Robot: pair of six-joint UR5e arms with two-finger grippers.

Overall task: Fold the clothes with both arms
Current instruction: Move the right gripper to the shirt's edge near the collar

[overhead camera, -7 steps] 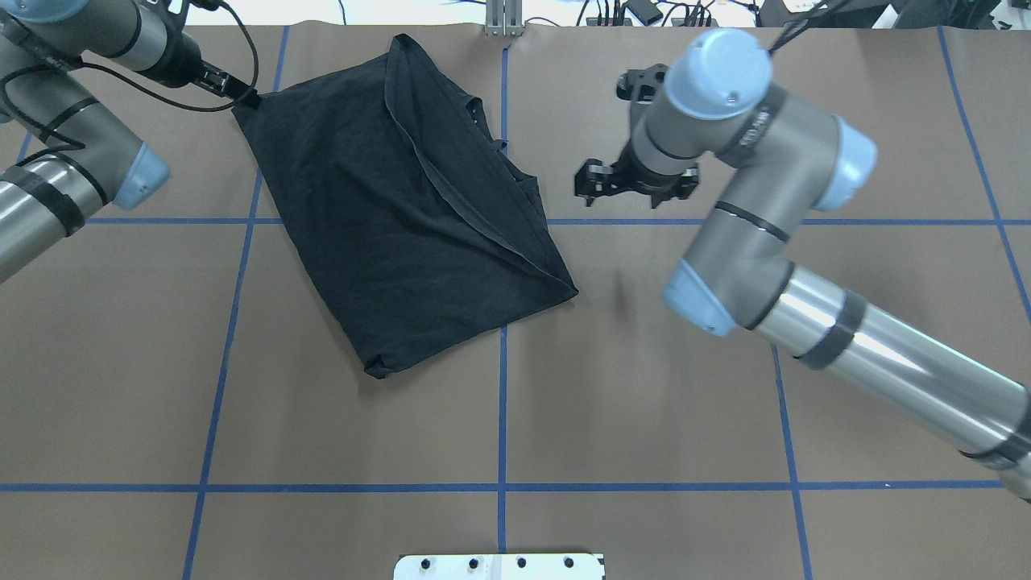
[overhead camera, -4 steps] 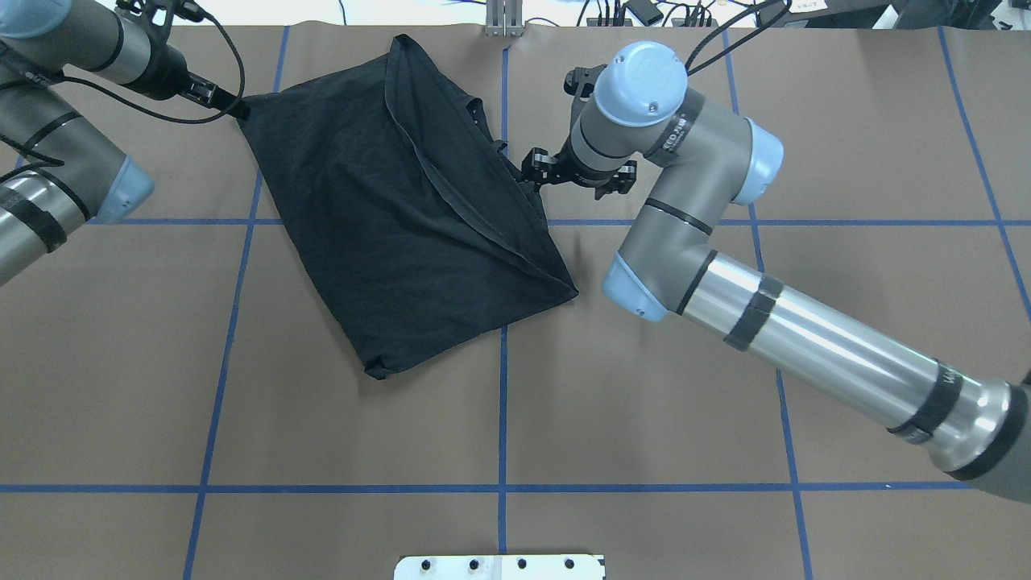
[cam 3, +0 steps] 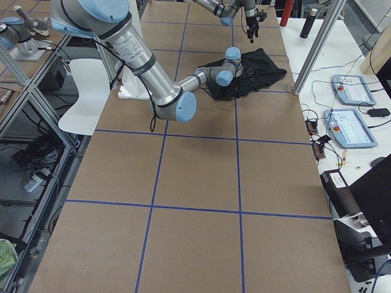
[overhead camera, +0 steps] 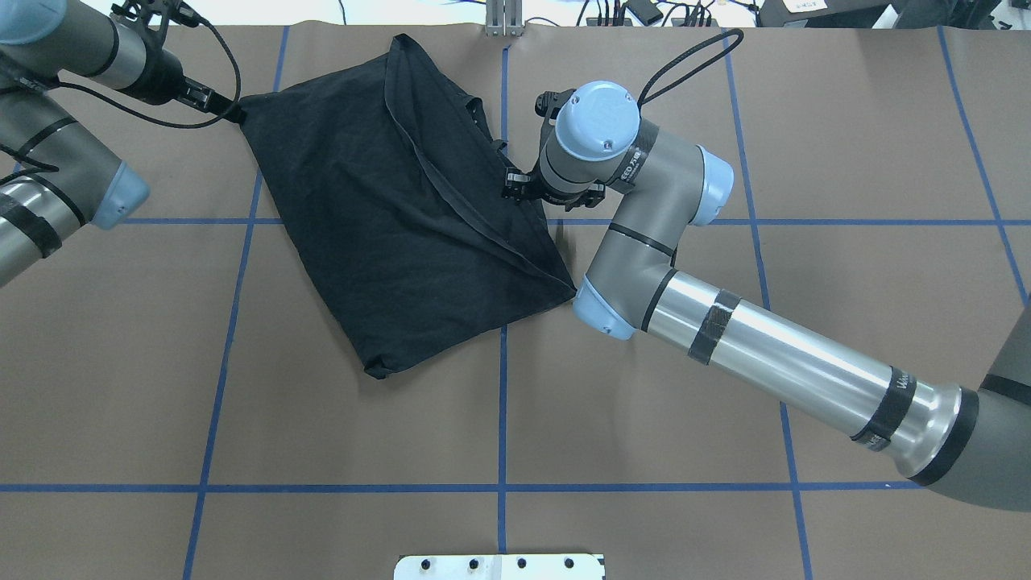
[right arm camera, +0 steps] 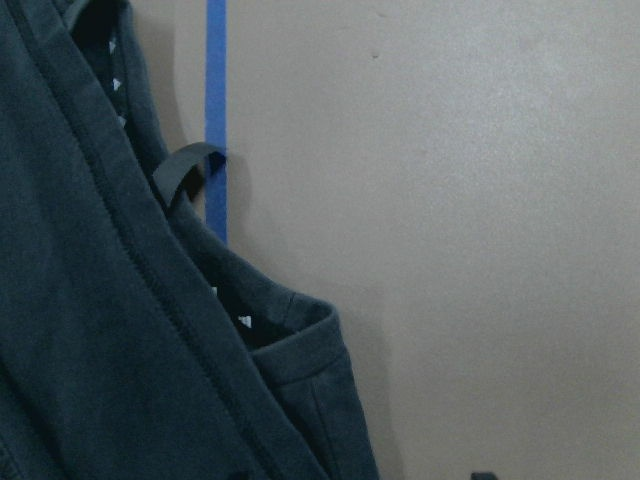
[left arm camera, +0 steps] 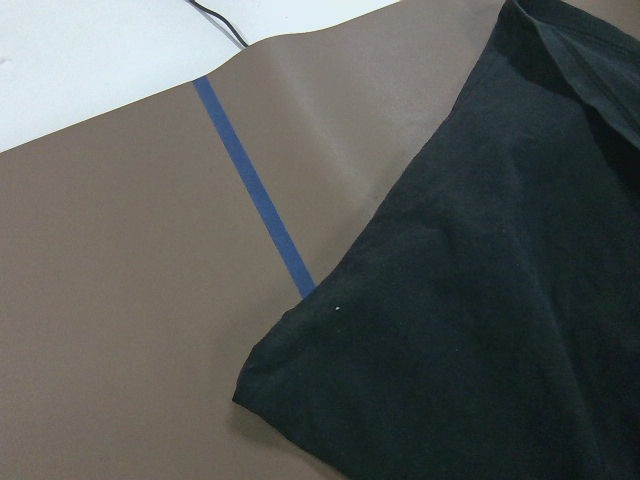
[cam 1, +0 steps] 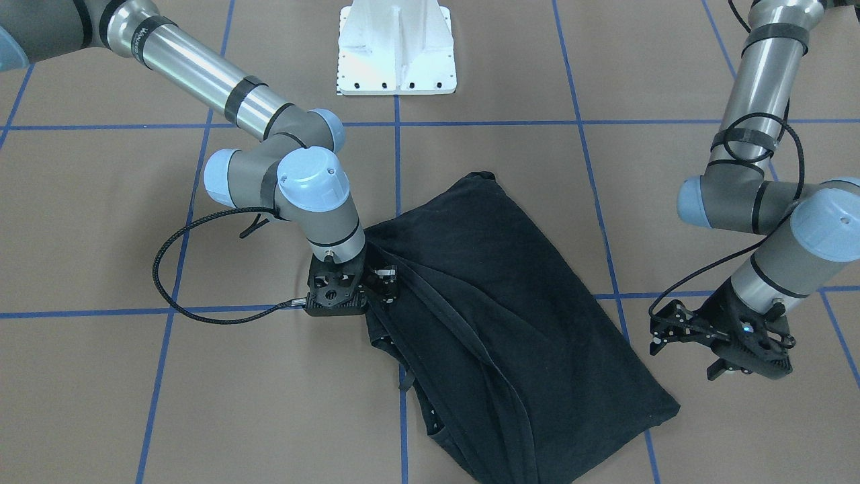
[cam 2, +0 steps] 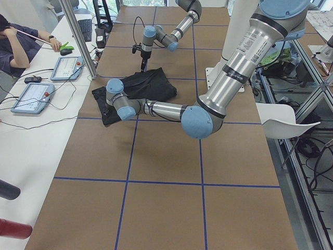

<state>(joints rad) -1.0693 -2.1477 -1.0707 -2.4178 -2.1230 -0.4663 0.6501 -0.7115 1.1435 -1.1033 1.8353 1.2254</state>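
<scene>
Brown paper covers the tabletop (cam 1: 134,403), ruled into squares by blue tape (cam 1: 396,168). From the front camera I see the black shirt (cam 1: 510,316) lying folded and skewed across the middle, plain side up. The right pincer (cam 1: 366,289) is down on the shirt's edge at the view's left; I cannot tell whether its jaws are apart or together. The left pincer (cam 1: 689,351) is near the shirt's corner at the view's right, jaws spread and holding nothing.

From overhead, the shirt (overhead camera: 378,217) lies left of centre toward the far side, with a hemmed flap running diagonally over it. My right pincer (overhead camera: 519,184) is mostly hidden under its own wrist at the shirt's right edge. The left pincer (overhead camera: 229,106) is right at the upper left corner; touching or just above, I cannot tell.

From the left end, the near left arm (cam 2: 229,78) reaches down beside the shirt (cam 2: 138,86), and a person (cam 2: 15,41) sits at the side desk.

From the right end, the near right arm (cam 3: 146,67) stretches to the shirt (cam 3: 259,70).

On the left wrist camera, one shirt corner (left arm camera: 450,330) lies flat over a tape line (left arm camera: 255,190).

On the right wrist camera I see the hemmed edge (right arm camera: 100,330) and a small fabric loop (right arm camera: 185,170) resting on the tape.
</scene>
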